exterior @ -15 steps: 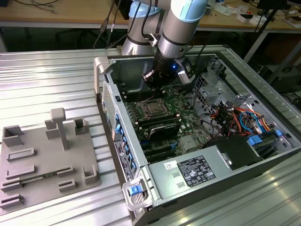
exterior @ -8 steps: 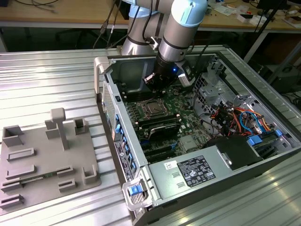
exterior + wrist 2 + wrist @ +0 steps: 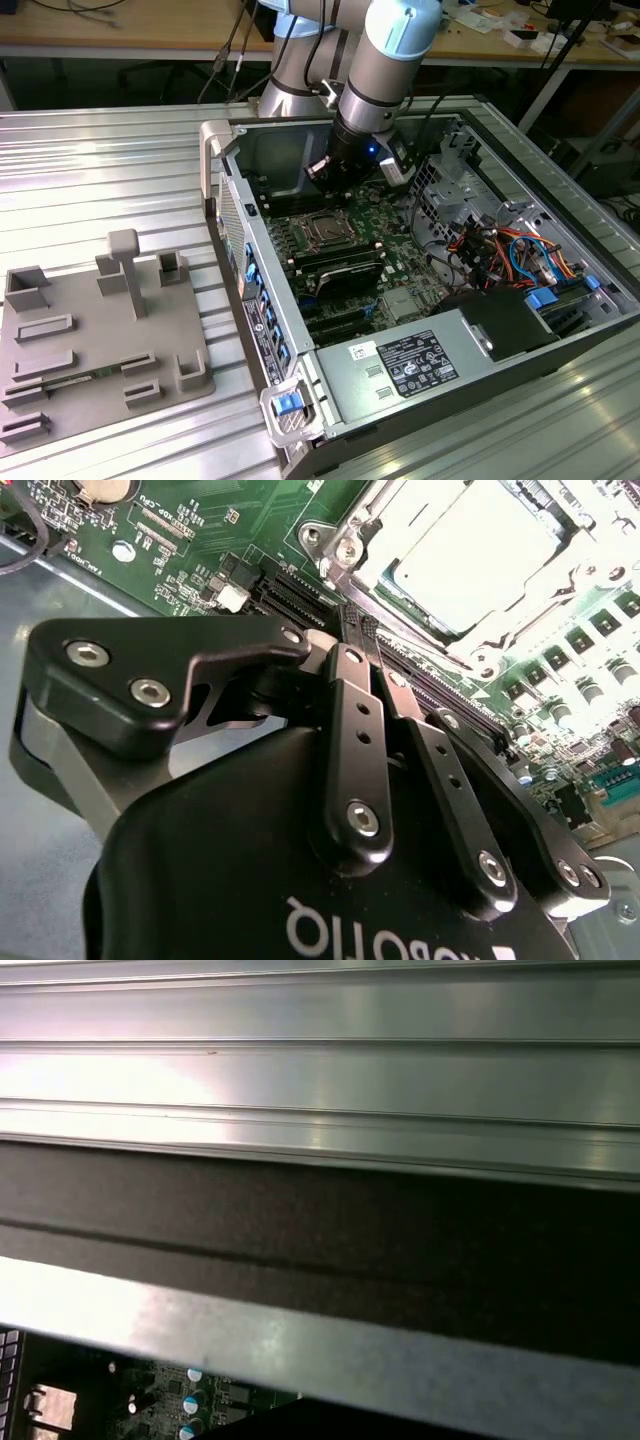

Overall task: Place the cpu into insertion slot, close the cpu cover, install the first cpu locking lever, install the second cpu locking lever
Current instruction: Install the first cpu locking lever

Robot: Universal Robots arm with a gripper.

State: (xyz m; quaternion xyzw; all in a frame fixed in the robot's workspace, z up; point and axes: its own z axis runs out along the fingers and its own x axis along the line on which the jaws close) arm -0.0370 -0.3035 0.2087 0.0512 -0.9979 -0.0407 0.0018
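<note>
jaws (image 3: 358,620) pressed together above green motherboard (image 3: 395,215) — ribbed metal table (image 3: 110,170).

One cpu (image 3: 470,555) — one insertion slot (image 3: 322,231) — one cpu cover (image 3: 352,550)

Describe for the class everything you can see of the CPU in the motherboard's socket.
The small flat square CPU with a silvery-grey metal top lies flat in the silver-rimmed insertion slot on the green motherboard. The thin silver metal cpu cover frame lies closed around its edges, leaving the plain, glare-bright top exposed. In the second wrist view the black gripper, jaws shut together, hangs beside the socket, not touching the chip.
</note>
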